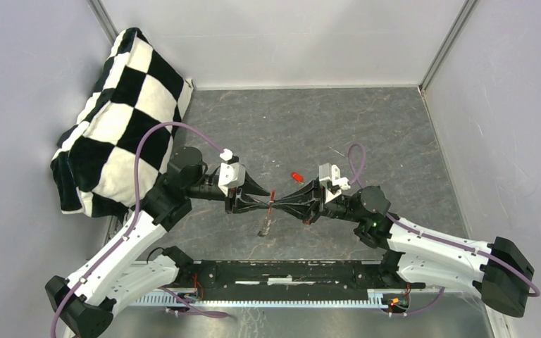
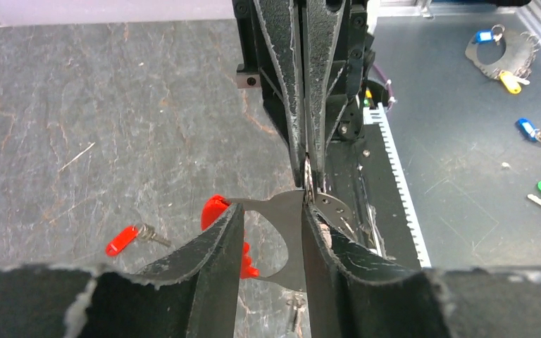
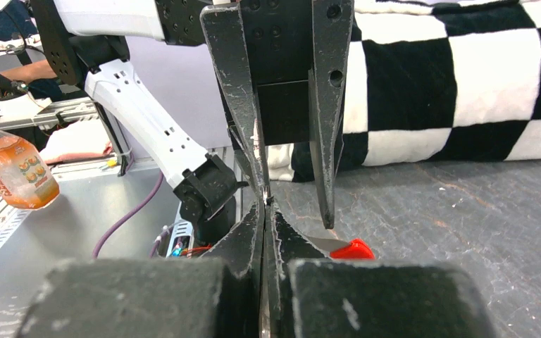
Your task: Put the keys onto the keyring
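**Keyring pinched mid-table, red key left loose**

Found the right claw (image 3: 263, 205) pressed tight on the keyring's (image 2: 292, 232) metal edge, above the middle of the table (image 1: 394, 141). Found the left claw (image 2: 272, 210) spread, straddling the same ring; couldn't tell about pad contact. Spotted the red key (image 1: 296, 176) flat on the slate just behind the claws, well clear of every wall. Noticed a pillow (image 1: 127, 120) crowding the left edge.

Grey table (image 1: 366, 134) bears a red-headed key (image 1: 296, 176) (checkered cushion (image 1: 123, 113) too).
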Tool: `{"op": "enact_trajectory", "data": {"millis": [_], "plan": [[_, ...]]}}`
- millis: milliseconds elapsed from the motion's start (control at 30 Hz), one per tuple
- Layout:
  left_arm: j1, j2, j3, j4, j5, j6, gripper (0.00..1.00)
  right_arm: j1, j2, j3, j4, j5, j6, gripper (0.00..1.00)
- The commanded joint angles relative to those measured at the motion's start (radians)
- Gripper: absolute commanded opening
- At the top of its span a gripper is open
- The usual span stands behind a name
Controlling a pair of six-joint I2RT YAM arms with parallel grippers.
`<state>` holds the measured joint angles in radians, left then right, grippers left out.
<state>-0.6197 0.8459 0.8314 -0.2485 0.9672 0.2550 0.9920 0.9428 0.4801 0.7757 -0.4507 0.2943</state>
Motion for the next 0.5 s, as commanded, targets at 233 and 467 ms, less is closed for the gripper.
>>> {"op": "enact_trajectory", "data": {"millis": [233, 467], "plan": [[-0.005, -0.011, 0.001, 0.079, 0.114, -0.089, 0.34, -0.004, 0.029, -0.027, 0.207, 0.041, 0.071, 0.01], [-0.005, -0.014, 0.011, 0.060, 0.154, -0.078, 0.36, -0.004, 0.009, -0.043, 0.187, 0.084, 0.053, 0.01]]}}
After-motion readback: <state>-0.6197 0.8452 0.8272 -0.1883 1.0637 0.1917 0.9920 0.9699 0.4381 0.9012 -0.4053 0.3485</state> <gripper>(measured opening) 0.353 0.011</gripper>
